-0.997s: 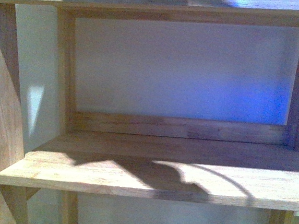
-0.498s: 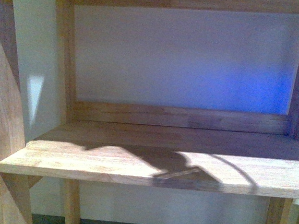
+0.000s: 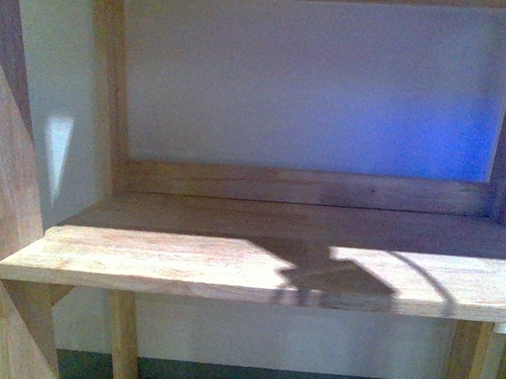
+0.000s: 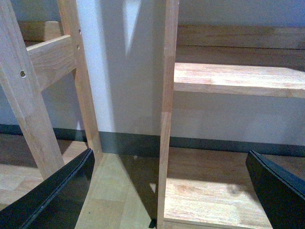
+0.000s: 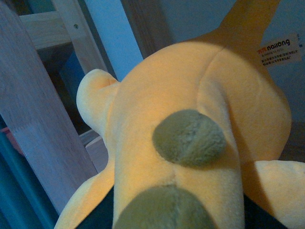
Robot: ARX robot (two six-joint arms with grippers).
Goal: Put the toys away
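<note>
The plush toy [image 5: 190, 95], orange-yellow with dull brown spots and a white label [image 5: 278, 49], fills the right wrist view. My right gripper [image 5: 176, 215] is shut on it; only dark bits of its fingers [image 5: 95, 218] show at the toy's sides. My left gripper [image 4: 167, 191] is open and holds nothing, its black fingers [image 4: 52, 195] wide apart in front of a wooden shelf unit. The front view shows neither arm nor the toy, only a shadow [image 3: 334, 275] on the wooden shelf [image 3: 158, 261].
The shelf unit has a back rail [image 3: 306, 187], side uprights [image 3: 106, 97] and a white wall behind. In the left wrist view an upright post [image 4: 167, 109] stands between the fingers, with a shelf board [image 4: 238, 78] and a lower board [image 4: 209, 195]. A wooden post [image 5: 38, 119] stands beside the toy.
In the front view the shelf has shifted upward and the top board has slid mostly out of view. The shadow on the shelf has moved to the right.
</note>
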